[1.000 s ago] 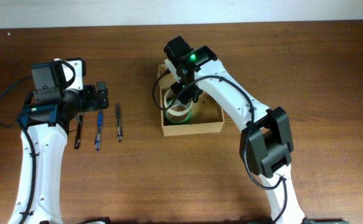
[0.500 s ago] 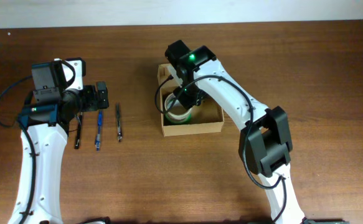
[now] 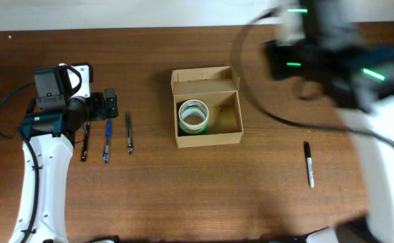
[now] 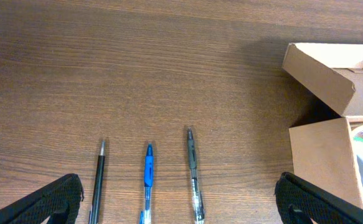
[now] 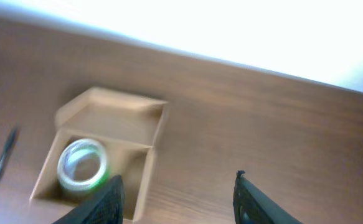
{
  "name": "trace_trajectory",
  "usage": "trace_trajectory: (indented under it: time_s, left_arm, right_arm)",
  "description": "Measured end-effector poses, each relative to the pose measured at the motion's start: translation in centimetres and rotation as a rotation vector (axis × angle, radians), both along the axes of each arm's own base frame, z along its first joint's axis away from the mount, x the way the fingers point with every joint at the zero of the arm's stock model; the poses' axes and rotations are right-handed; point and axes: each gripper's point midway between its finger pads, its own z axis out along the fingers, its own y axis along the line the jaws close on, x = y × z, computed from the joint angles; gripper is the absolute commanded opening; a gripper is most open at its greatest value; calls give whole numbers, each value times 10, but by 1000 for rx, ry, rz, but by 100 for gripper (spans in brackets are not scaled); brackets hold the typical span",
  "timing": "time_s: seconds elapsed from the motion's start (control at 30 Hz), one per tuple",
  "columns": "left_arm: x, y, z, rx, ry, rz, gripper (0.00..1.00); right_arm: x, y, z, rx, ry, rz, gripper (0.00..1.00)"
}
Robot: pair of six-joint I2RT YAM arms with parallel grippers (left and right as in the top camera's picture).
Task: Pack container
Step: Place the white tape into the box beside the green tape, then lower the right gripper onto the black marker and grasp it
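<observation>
Overhead, you have the container [image 3: 227, 118] at the middle of the desk [image 3: 203, 196], its flap lid open on the far side. A green-edged tape roll [image 3: 194, 116] lies flat inside, toward the left wall. Left of the container, three pens lie side by side: a black pen [image 3: 85, 145], a blue pen [image 3: 106, 143] and a grey pen [image 3: 128, 133]. A black marker [image 3: 309, 164] lies alone to the right, nearer than the container and well apart from it.

Your left gripper [image 3: 110, 106] sits just beyond the pens' far ends. It is released: the left wrist view shows its fingers [image 4: 53, 202] spread wide, grasping nothing.

Your right arm [image 3: 379, 148] is a blur at the far right. In the right wrist view the right gripper [image 5: 178, 200] is also released, its fingers [image 5: 106, 202] apart, with the container low at the left.
</observation>
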Motion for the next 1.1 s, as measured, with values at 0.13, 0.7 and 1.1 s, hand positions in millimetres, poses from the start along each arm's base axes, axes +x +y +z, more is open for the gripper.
trace_trajectory:
  time_s: [0.13,0.7,1.1]
  left_arm:
    - [0,0,0,0,0,-1,99]
    - [0,0,0,0,-1,-1,99]
    - [0,0,0,0,-1,-1,99]
  right_arm:
    - [-28,-53,-9,15,-26,-141,60]
    - [-82,-117,-286,-38,519,-355,81]
    - [-104,-135,-368,-58,802,-411,74]
